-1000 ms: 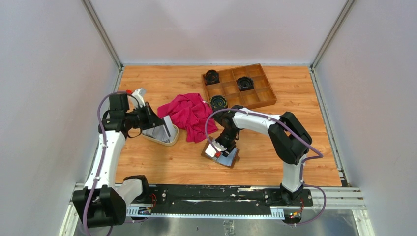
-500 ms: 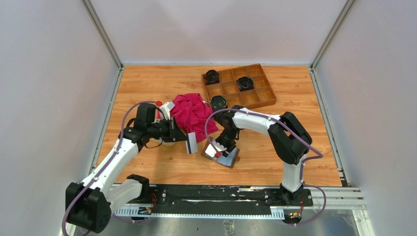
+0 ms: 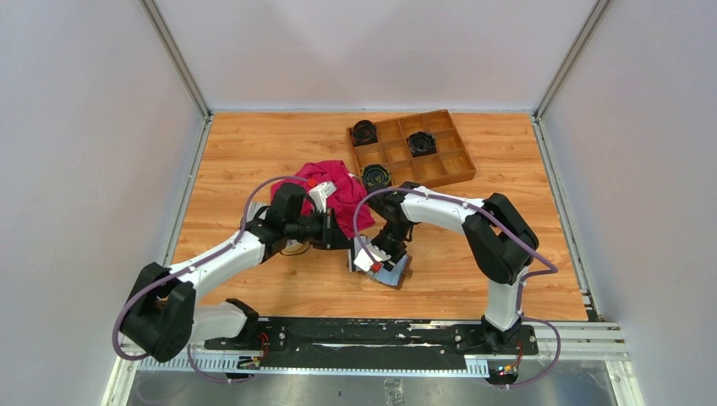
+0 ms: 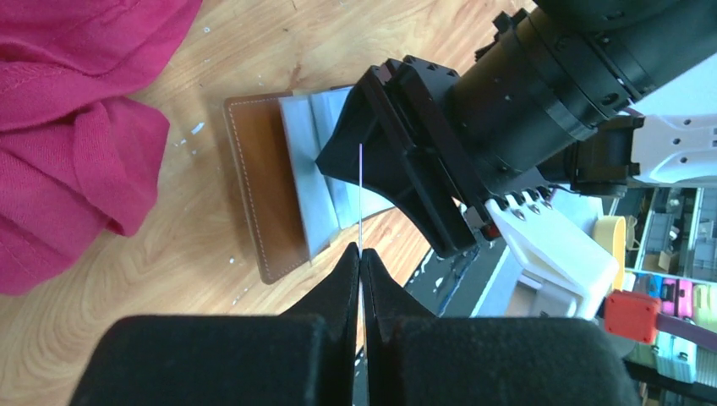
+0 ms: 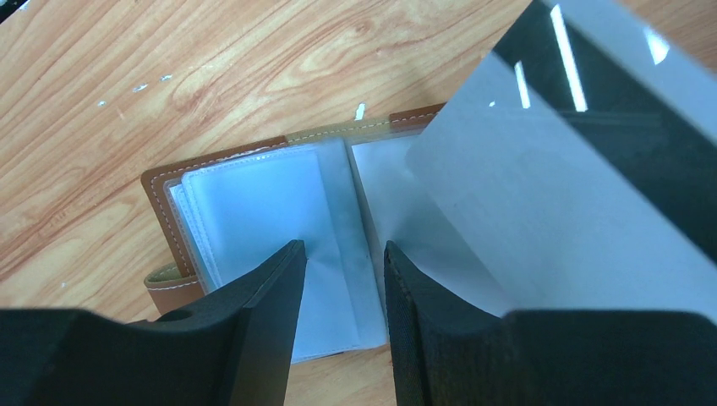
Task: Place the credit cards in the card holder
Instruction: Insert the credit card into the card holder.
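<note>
Left arm has swung right since the earlier frame, away from the table's [image 3: 254, 152] left side, and now reaches to the card holder.

- Left gripper [image 3: 340, 233]: jaws clenched on one credit card [image 4: 361, 190], which shows edge-on as a thin line in the left wrist view. In the right wrist view the same card [image 5: 541, 211] is a pale grey sheet, tilted over the holder's right half.
- Red cloth [image 3: 338, 190]: crumpled, just behind the left gripper.
- Card holder [image 3: 392, 273]: lies open on the table, brown leather down, pale pockets up.
- Right gripper [image 5: 342, 254]: jaws partly apart, fingertips pressing on the pockets at the centre fold; not clamped on anything.
- Wooden compartment tray [image 3: 452, 173]: at the back, near the middle, well apart from the holder.
</note>
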You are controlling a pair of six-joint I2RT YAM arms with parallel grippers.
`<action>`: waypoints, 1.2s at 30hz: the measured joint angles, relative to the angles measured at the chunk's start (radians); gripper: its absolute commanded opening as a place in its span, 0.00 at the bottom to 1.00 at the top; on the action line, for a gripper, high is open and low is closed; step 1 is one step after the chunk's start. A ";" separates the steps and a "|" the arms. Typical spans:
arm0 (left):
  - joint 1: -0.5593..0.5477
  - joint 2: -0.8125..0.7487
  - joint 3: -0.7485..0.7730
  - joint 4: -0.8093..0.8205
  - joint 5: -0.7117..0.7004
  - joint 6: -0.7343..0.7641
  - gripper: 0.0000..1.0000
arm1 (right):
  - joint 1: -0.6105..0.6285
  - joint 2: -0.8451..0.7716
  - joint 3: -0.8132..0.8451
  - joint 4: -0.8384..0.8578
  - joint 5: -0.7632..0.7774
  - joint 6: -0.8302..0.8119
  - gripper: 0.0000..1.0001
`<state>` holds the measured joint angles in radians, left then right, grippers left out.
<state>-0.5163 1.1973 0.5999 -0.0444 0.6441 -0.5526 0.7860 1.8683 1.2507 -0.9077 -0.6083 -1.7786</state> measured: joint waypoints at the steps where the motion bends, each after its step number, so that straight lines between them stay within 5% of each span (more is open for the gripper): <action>1: -0.003 0.014 0.000 0.013 -0.004 0.000 0.00 | 0.000 -0.001 -0.002 0.001 0.000 -0.001 0.44; 27: -0.040 0.238 0.039 0.097 -0.052 0.084 0.00 | -0.073 -0.058 -0.016 -0.038 -0.028 -0.018 0.42; 36: -0.069 0.261 0.057 0.109 -0.024 0.101 0.00 | -0.095 -0.063 -0.035 -0.074 -0.045 -0.055 0.20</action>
<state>-0.5850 1.4586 0.6567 0.0647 0.6197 -0.4519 0.6910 1.8053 1.2160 -0.9813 -0.6529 -1.8339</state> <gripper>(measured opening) 0.003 0.270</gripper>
